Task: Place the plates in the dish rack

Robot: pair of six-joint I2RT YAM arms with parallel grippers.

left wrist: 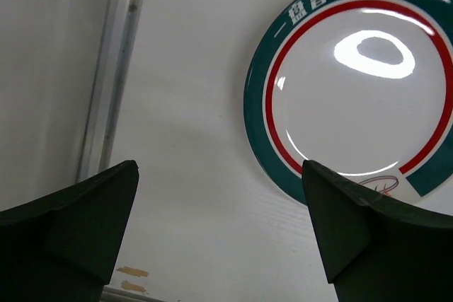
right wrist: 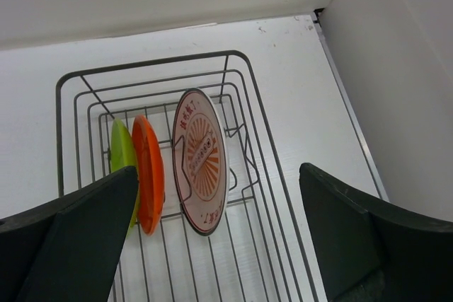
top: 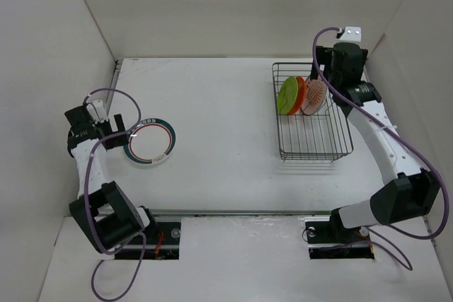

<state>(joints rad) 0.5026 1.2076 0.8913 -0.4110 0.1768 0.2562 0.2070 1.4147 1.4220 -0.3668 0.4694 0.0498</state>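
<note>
Start at 9 o'clock on the tabletop (top: 226,125). Find there the left gripper (top: 117,125), spread wide and holding nothing, just beside the 9 o'clock edge of the white plate with the green-and-red ring (top: 150,143). Note this plate lying flat, well apart from the dish rack (top: 315,156), the only one not yet loaded. In the left wrist view, see the same left gripper (left wrist: 219,171) with the plate (left wrist: 354,90) off at 1 o'clock, not between the jaws.

Judged as the step in hand: picking up this last plate. To do it well, shift toward 1 o'clock to bring the rim between the jaws, come down low, slide one jaw under the edge, and only then close. Expect some slipping of glossy plate on smooth tabletop; so pinch firmly, lift slowly, and turn the plate upright before carrying.

Move on to 2 o'clock: the dish rack, with the lime green plate (top: 287,95), the orange plate (top: 299,92) and the sunburst plate (top: 316,97) standing on edge, side by side, in its far half. Above its 1 o'clock corner, find the right gripper (top: 328,74), also spread and holding nothing.

For the placing, probably aim at the free part at the rack's 6 o'clock side; cannot tell which prongs fit best.
</note>
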